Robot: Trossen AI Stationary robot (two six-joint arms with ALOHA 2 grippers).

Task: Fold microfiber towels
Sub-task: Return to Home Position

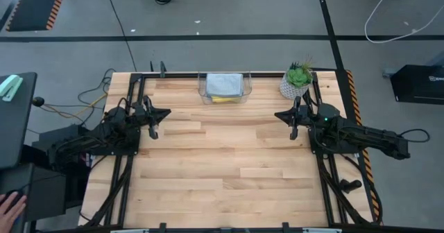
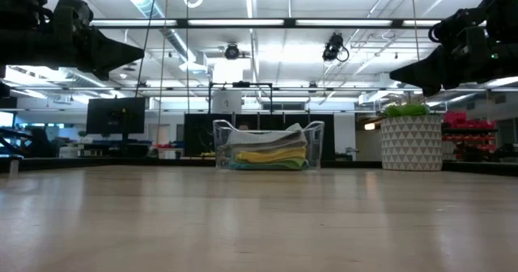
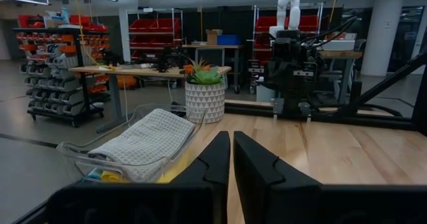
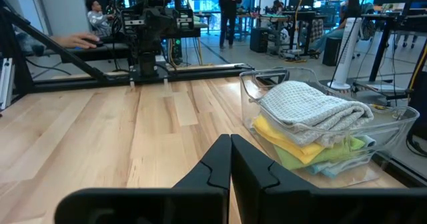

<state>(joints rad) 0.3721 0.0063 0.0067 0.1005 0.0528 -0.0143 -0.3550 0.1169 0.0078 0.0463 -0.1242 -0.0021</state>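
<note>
Both tools closed and empty, four towels folded in the bin.
The left tool [image 3: 231, 143] has its fingers pressed together on nothing and hovers over the left side of the wooden surface [image 1: 222, 164]. The right tool [image 4: 231, 145] mirrors it on the right, also pressed together and empty. At the far edge, midway between the arms, the transparent bin [image 4: 399, 123] holds the microfiber towels [image 1: 224, 84] stacked as small rectangles: grey [image 4: 303, 103] on top, yellow [image 4: 281, 136] under it, green [image 4: 295, 159] and light blue [image 4: 335, 165] beneath. A potted plant [image 1: 298, 80] stands near the bin. Folding looks finished; only parking the arms seems left.
</note>
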